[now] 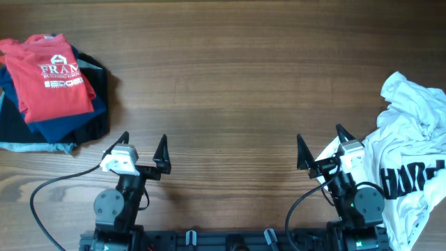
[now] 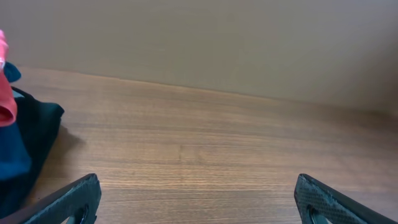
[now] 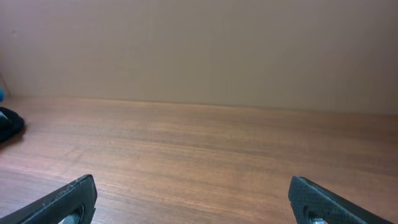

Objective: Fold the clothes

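Both grippers stand at the near edge of the table (image 1: 230, 84) with jaws wide apart and nothing between them: the left gripper (image 1: 144, 138) and the right gripper (image 1: 319, 134). The white T-shirt (image 1: 411, 132) lies crumpled at the far right side, just beside the right gripper on its outer side, and the arm covers a part of it. Its black lettering (image 1: 411, 183) is creased and cannot be read in full. The right and lower edges of the overhead view cut the shirt off

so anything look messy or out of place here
Only the white T-shirt on the right: it lies crumpled in a heap, lettering bunched. The red shirt at far left looks folded.
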{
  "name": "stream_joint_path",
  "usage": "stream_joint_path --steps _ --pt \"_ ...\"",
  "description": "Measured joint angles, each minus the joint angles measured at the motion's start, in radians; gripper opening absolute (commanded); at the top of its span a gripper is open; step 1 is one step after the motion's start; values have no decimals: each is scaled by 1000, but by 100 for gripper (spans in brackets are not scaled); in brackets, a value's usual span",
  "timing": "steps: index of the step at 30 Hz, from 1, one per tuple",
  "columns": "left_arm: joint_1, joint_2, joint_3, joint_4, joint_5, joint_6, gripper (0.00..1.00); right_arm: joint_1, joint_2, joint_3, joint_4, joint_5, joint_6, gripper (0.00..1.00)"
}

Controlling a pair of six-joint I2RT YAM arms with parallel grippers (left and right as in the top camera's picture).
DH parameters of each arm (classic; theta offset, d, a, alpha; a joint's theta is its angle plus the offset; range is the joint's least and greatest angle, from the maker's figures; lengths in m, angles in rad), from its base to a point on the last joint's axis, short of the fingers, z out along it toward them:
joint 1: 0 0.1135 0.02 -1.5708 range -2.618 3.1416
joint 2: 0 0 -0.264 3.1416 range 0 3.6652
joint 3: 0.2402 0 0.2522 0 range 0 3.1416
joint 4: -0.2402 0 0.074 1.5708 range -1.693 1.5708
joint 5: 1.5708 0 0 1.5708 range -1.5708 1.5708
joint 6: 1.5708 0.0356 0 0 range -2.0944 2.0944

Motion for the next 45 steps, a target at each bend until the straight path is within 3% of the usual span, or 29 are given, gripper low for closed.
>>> stream_joint_path --steps 5,9,14,19,22,26,31,35,45 --pt "0 13 49 -56 4 -65 100 0 23 107 -114 64 8 100" --pt "0 110 195 -180 11 -89 100 0 109 253 -233 104 8 100" --pt "0 324 408 -327 16 -93 100 0 327 507 -433 145 11 100" --pt "0 538 577 -473 20 -96 100 0 646 789 -774 161 42 100" --pt "0 689 675 -552 20 -97 100 0 812 866 -849 157 60 100" --pt "0 762 693 -564 46 -97 100 0 984 881 -881 131 86 100" --pt "0 772 694 -565 80 -100 100 -39 1149 881 -948 220 319 100" --pt "0 773 694 -566 87 -100 100 -131 1268 849 -904 271 467 100" --pt "0 773 694 -564 91 -100 100 -232 1415 641 -694 277 535 100"
